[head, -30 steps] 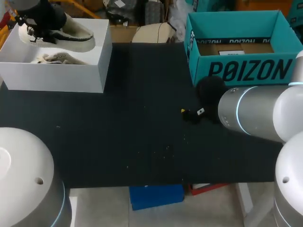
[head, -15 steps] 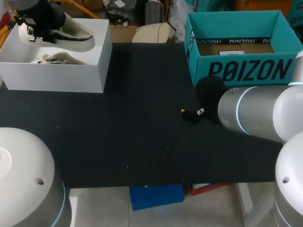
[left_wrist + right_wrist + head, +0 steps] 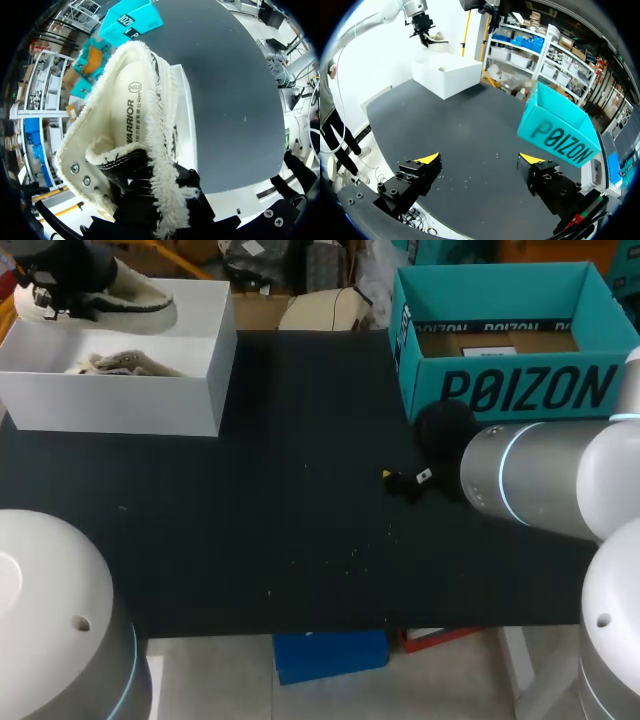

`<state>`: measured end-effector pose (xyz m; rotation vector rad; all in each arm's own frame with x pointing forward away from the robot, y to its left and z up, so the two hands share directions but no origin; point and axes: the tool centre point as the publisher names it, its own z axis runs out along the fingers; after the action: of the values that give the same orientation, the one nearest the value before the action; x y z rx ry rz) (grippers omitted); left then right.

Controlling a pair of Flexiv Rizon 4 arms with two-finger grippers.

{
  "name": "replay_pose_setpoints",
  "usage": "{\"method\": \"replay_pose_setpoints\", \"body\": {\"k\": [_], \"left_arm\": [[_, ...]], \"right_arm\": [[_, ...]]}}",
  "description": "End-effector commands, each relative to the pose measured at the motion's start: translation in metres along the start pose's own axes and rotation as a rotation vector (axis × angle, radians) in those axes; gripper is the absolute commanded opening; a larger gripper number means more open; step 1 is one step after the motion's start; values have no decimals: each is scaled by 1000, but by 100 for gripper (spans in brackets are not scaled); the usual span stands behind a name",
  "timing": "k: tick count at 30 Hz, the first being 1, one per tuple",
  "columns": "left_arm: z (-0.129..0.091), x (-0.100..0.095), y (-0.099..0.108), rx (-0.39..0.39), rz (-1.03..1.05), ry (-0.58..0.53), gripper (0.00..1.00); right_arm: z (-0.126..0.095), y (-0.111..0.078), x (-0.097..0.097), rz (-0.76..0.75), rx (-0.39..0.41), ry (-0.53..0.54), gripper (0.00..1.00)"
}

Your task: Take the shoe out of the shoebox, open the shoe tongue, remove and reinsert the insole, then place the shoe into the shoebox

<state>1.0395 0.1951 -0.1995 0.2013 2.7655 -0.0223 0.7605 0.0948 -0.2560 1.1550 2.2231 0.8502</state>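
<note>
The shoe (image 3: pixel 125 302) is held up over the back left of the white shoebox (image 3: pixel 120 400), pinched at the fuzzy collar by the left gripper (image 3: pixel 52 300). The right gripper (image 3: pixel 480 159) is parked wide open, nothing in it, over the table (image 3: pixel 280 530).

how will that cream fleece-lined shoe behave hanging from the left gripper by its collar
The cream fleece-lined shoe probably sags little: its thick pale sole looks stiff. The fluffy collar pinched by the left gripper looks soft, so it may slip. Held level from one end, it seems light.
</note>
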Motion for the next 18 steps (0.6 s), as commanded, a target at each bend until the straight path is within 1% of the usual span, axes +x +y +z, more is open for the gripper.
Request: {"method": "replay_pose_setpoints", "body": {"k": [1,7,13,16,17,18], "left_arm": [[21,-24,23,23,-17,9,0],[40,-41,36,-16,-25,-12,0],[58,-54,38,-33,-40,-15,0],[67,-59,39,-47,-63,-34,0],[71,-61,38,-78,-58,-61,0],[74,-62,39,-56,-80,-44,0]], "right_arm": [[1,-1,1,1,-1,0,100],[1,-1,1,1,-1,0,100],[1,-1,1,1,-1,0,100],[1,-1,1,1,-1,0,100],[1,-1,1,1,-1,0,100],[1,-1,1,1,-1,0,100]]}}
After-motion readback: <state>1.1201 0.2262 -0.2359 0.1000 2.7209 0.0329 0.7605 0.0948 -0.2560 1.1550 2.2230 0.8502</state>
